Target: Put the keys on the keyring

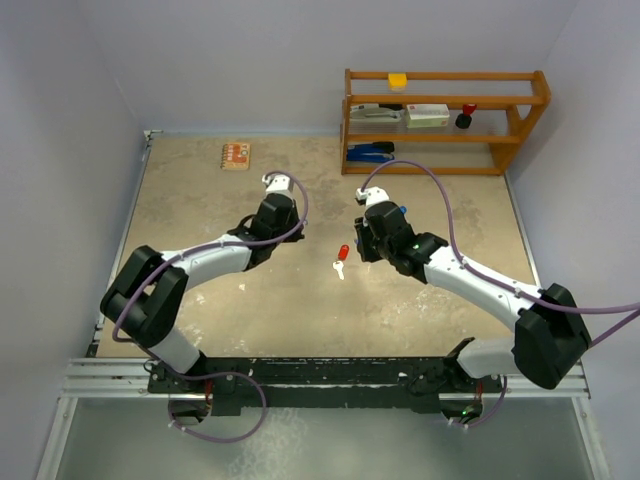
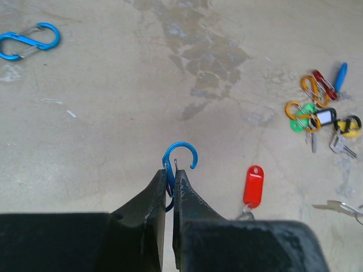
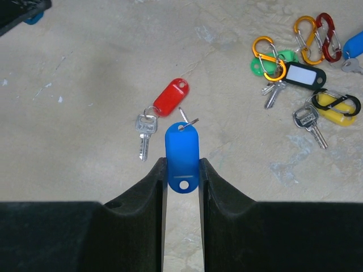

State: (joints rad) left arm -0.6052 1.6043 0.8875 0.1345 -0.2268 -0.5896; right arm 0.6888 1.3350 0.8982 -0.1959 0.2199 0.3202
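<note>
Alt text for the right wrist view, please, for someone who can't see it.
The right gripper is shut on a blue tag, its wire ring pointing away from the camera. Just beyond on the table lies a red-tagged key, and a pile of keys and clips sits at upper right.

The tan, stained table [image 1: 200, 200] carries a wooden rack [image 1: 445, 120] at its far right corner and a small orange card [image 1: 235, 156] by the far edge, toward the left corner. A red-tagged key [image 1: 341, 260] lies mid-surface, with a cluster of keys and clips [image 3: 300, 76] (tags black, yellow, green) near it. A blue S-clip [image 2: 28, 41] lies alone.
</note>
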